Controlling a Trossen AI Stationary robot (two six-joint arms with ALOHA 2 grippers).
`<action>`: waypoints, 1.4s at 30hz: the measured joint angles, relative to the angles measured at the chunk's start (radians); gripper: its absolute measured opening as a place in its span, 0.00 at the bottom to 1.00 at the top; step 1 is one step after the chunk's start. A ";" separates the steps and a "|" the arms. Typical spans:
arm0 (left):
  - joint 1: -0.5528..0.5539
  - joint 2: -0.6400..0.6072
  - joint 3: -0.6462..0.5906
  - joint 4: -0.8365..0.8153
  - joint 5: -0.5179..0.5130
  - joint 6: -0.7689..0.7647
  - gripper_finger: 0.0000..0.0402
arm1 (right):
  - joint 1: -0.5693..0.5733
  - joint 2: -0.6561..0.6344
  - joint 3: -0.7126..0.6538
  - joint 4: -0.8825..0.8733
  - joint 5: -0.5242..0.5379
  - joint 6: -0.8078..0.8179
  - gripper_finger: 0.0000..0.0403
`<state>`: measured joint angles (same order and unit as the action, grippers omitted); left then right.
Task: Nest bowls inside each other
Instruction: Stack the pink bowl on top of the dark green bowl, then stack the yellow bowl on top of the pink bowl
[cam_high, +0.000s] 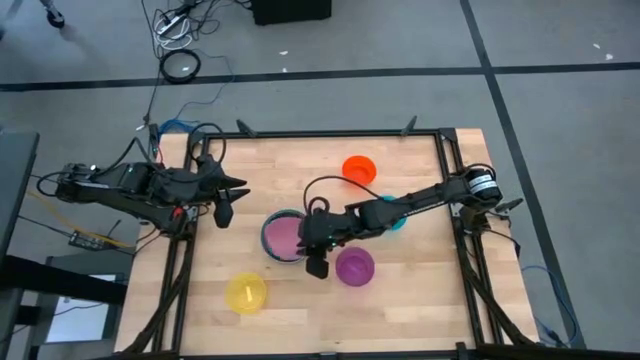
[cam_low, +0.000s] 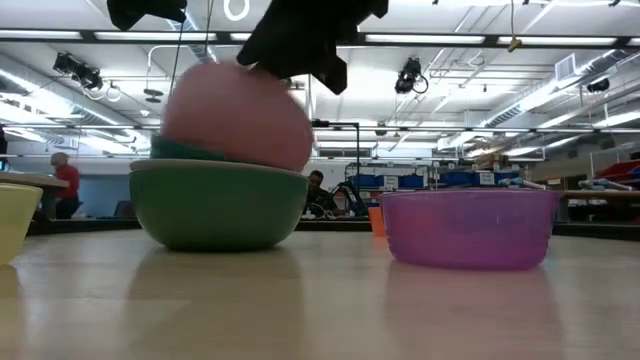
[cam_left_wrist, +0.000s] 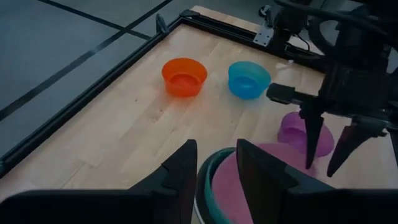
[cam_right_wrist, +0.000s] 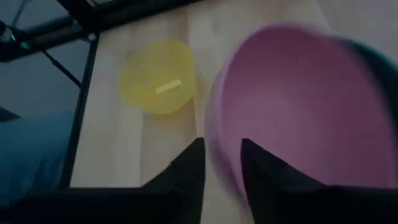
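A pink bowl (cam_high: 284, 237) sits tilted in a teal bowl (cam_low: 190, 150), which is nested in a sage green bowl (cam_low: 215, 205) at the table's middle. My right gripper (cam_right_wrist: 221, 163) is open over the pink bowl's near-right rim, with one finger on each side of that rim. A purple bowl (cam_high: 355, 266) stands just to the right of it. My left gripper (cam_high: 226, 212) hovers open and holding nothing at the table's left side. A yellow bowl (cam_high: 246, 292), an orange bowl (cam_high: 359, 168) and a cyan-blue bowl (cam_left_wrist: 249, 78) stand singly on the table. My right gripper comes slanting down from the table's right, one finger inside the pink bowl's rim (cam_right_wrist: 214, 134) and one outside. The bowl is blurred, and I cannot tell whether either finger touches it. The bowl leans, its lower side in the teal bowl.
A black frame (cam_high: 340, 136) runs around the wooden table. My right arm (cam_high: 420, 200) stretches over the cyan-blue bowl. The room behind holds people and benches (cam_low: 62, 180), far from the table. Bare wood lies at the near right (cam_high: 440, 300).
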<state>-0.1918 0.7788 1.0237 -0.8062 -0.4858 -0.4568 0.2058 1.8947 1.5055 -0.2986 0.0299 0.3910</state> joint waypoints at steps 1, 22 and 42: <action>0.000 0.000 0.000 0.000 0.000 0.000 0.30 | 0.000 -0.002 0.001 0.001 0.000 0.006 0.27; 0.000 0.000 -0.012 0.005 0.000 -0.006 0.30 | 0.009 0.063 -0.009 0.029 0.097 0.079 0.29; -0.076 0.015 -0.089 -0.266 0.539 -0.289 0.30 | 0.112 -0.142 0.050 -0.444 0.342 0.166 0.24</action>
<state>-0.2682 0.7936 0.9351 -1.0723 0.0535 -0.7461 0.3173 1.7524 1.5558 -0.7423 0.3718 0.5568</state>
